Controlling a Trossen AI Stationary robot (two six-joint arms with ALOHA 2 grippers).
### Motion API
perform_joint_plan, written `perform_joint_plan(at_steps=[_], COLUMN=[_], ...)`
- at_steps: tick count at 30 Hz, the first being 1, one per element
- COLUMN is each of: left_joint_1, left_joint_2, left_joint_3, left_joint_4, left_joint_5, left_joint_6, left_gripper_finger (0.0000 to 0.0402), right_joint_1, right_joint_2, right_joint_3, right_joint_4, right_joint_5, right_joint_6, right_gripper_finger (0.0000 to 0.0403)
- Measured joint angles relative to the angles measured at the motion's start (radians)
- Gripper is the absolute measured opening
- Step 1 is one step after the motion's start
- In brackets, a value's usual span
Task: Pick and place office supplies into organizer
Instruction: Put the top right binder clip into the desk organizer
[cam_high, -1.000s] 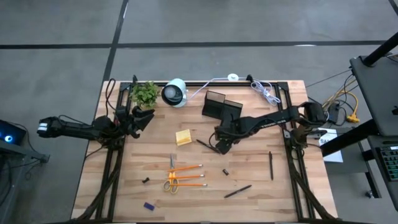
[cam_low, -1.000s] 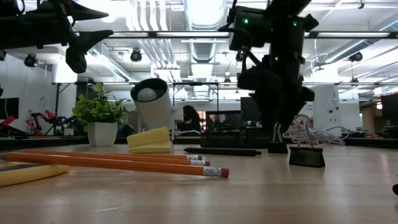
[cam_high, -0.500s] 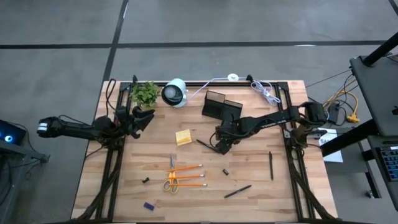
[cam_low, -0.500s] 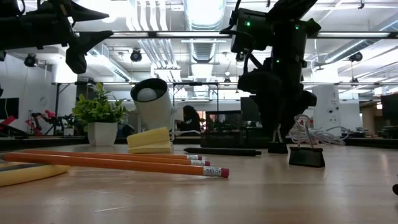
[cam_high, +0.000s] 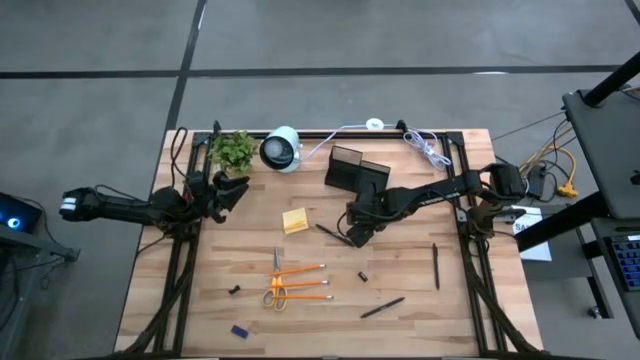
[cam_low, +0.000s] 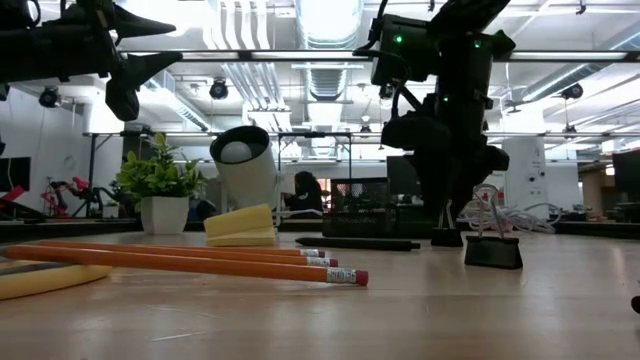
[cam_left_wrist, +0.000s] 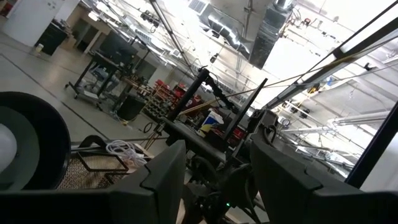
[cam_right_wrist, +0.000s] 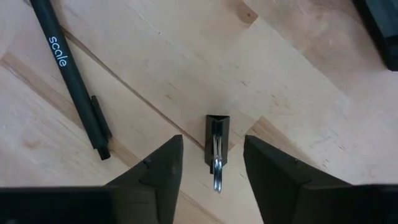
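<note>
Small black binder clip (cam_right_wrist: 216, 142) lies on the wood surface (cam_high: 420, 300), between the right tool's (cam_right_wrist: 211, 163) two fingers, a visible gap each side. Compared with a second ago, the right arm has stayed at the same height over the clip, and its fingers look to be drawing in; they are not pressed on it yet. Judged: grasp of the clip is under way, not completed.

A black pen (cam_right_wrist: 69, 76) lies beside the clip, apart from it. In the low view, the clip (cam_low: 446, 230) stands just under the right tool (cam_low: 446, 205); a second clip (cam_low: 493, 247) sits nearer the camera.

The organizer (cam_high: 352, 168) is at the back of the surface, just behind the right tool (cam_high: 356, 237). Whether anything is in it already I cannot tell from above.

Still out on the surface: sticky-note pad (cam_high: 295, 220), scissors (cam_high: 277, 285), pencils (cam_high: 300, 283), more pens (cam_high: 436, 265), small blue piece (cam_high: 239, 330). Most of the task is left.

Left tool (cam_high: 232, 190) hangs over the left edge near the plant (cam_high: 233, 150), fingers spread, holding nothing, unchanged over the second.
</note>
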Motion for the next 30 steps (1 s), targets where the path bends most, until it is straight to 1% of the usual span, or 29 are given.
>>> perform_joint_plan(at_steps=[22, 30], left_joint_1=[0.000, 0.000], left_joint_2=[0.000, 0.000], left_joint_3=[-0.002, -0.002], left_joint_4=[0.001, 0.001], left_joint_5=[0.000, 0.000], left_joint_6=[0.000, 0.000], left_gripper_finger=[0.0167, 0.0167], right_joint_1=[0.000, 0.000], right_joint_2=[0.000, 0.000], right_joint_3=[-0.005, -0.007], right_joint_4=[-0.002, -0.004], right_joint_5=[0.003, 0.003], right_joint_6=[0.021, 0.019], right_gripper_finger=[0.0014, 0.0009])
